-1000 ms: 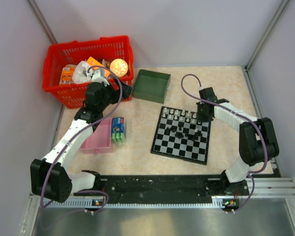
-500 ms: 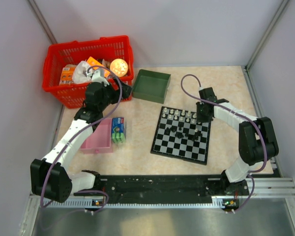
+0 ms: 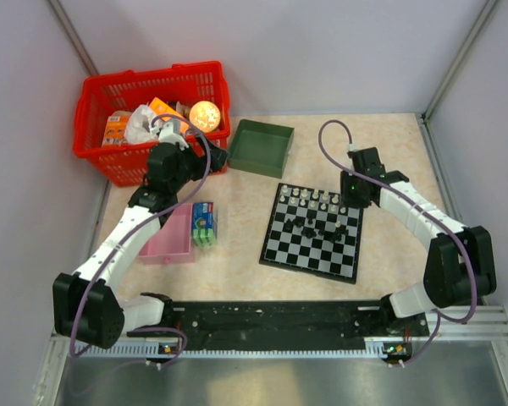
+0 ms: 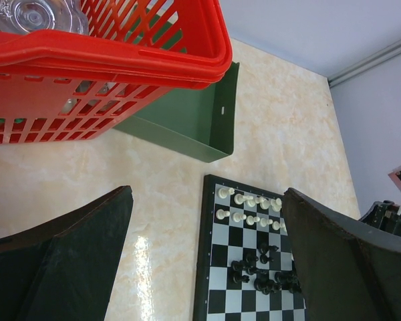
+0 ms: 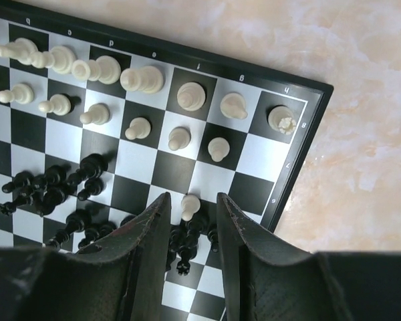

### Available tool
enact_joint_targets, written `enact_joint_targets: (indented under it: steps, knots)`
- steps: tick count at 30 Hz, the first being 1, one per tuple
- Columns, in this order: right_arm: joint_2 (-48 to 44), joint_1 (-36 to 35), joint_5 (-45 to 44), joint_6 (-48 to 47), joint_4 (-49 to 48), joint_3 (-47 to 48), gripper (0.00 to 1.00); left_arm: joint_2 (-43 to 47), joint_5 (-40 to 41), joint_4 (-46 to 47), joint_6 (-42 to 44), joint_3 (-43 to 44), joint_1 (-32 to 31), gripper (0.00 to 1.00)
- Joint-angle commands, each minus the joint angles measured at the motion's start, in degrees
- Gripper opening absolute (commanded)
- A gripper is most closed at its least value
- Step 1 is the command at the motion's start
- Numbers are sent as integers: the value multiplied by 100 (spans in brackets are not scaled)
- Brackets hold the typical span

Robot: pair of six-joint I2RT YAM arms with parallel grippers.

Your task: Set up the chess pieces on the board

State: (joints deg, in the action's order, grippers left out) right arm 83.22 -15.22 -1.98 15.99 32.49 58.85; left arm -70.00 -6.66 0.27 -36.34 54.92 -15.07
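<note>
The board (image 3: 322,254) lies right of the table's middle. White chess pieces (image 3: 317,200) stand in two rows along its far edge, and black chess pieces (image 3: 317,225) lie in a heap mid-board. My right gripper (image 3: 353,200) hovers over the board's far right part. In the right wrist view its jaws (image 5: 192,198) stand a little apart on either side of a lone white pawn (image 5: 190,207), not touching it, with black pieces (image 5: 53,187) beside and below. My left gripper (image 3: 216,156) is wide open and empty (image 4: 207,195) over bare table between the basket and the board (image 4: 214,267).
A red basket (image 3: 152,110) of groceries stands at the back left, and a green tray (image 3: 261,146) is next to it. A pink tray (image 3: 171,241) and a small green-blue box (image 3: 204,222) lie left of the board. Walls close in both sides.
My right arm has swung its elbow outward to the right, and its gripper has shifted slightly right over the board's far edge. The left arm has not moved.
</note>
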Motion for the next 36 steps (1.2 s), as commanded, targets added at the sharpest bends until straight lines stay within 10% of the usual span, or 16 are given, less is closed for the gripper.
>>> enact_joint_targets:
  steps: [1, 36]
  knots:
    - [1, -95, 172, -105, 100, -172, 34, 83, -99, 368, -67, -34, 22, 99]
    - [722, -482, -180, -210, 328, 74, 18, 162, -99, 351, -66, -69, 66, 99]
